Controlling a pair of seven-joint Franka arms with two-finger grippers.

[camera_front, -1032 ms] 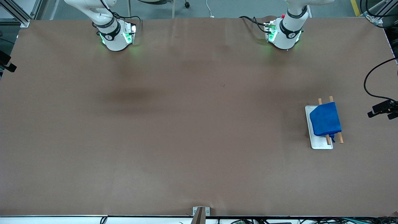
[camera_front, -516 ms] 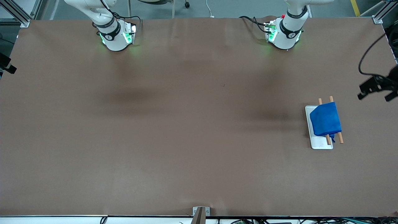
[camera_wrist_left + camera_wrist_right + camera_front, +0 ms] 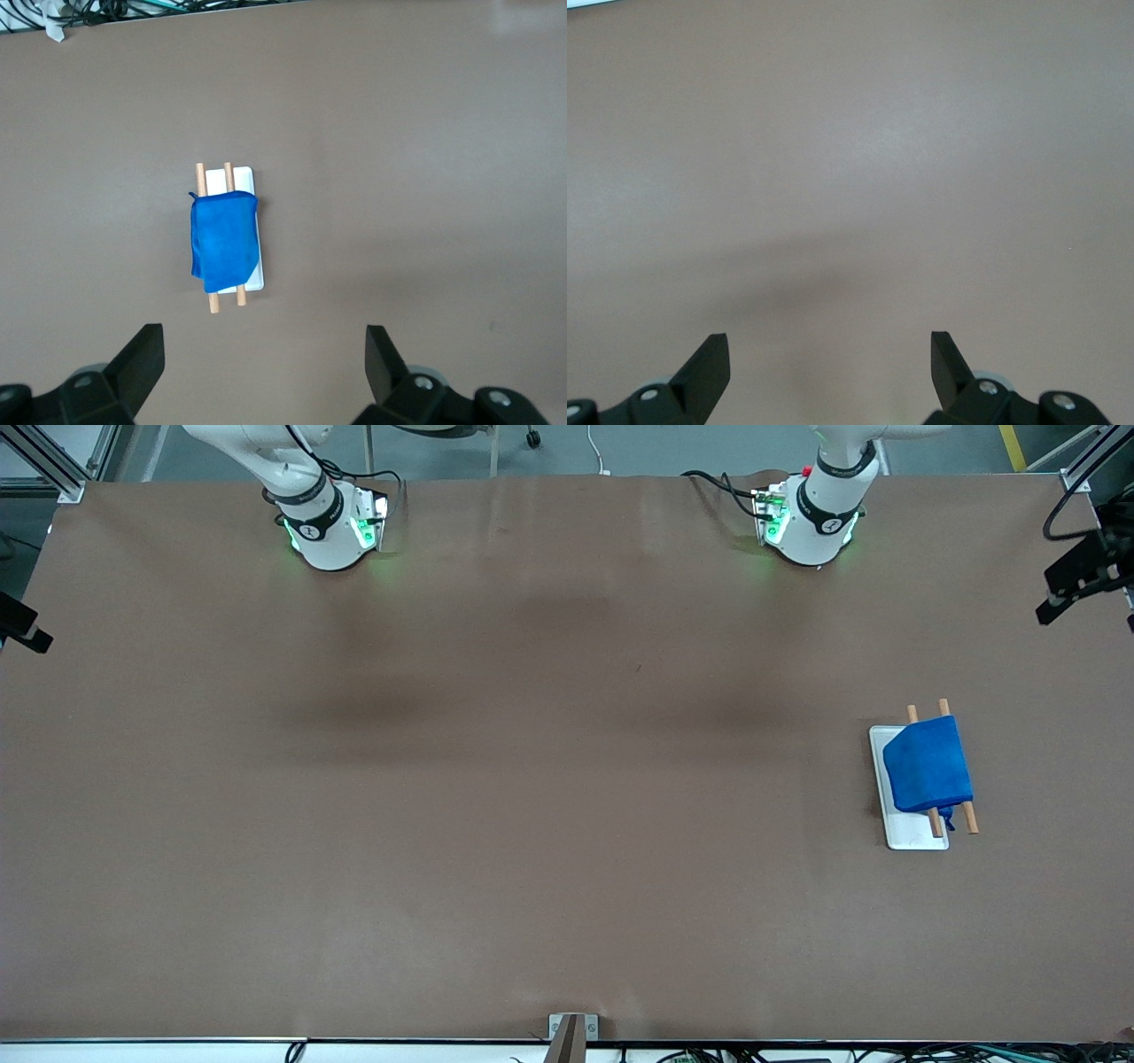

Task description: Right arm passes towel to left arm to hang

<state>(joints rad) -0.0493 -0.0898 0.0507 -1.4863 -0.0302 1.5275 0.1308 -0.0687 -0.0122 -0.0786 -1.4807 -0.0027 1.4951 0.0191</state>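
The bright blue towel (image 3: 927,766) hangs draped over two wooden rods (image 3: 969,817) on a white base (image 3: 912,834), toward the left arm's end of the table. In the left wrist view the towel (image 3: 223,241) lies well below my left gripper (image 3: 264,341), which is open, empty and high in the air. One of its fingers (image 3: 1059,602) shows at the edge of the front view. My right gripper (image 3: 830,347) is open and empty over bare brown table at the right arm's end. A dark finger (image 3: 27,631) of it shows at the other edge of the front view.
A brown mat (image 3: 532,779) covers the whole table. The two arm bases (image 3: 330,531) (image 3: 811,527) stand along the table's edge farthest from the front camera. A small metal bracket (image 3: 571,1027) sits at the nearest edge.
My left gripper has drawn away from the towel rack toward the bases' edge of the table. The right gripper's finger has shifted slightly. The towel has stayed on the rods.
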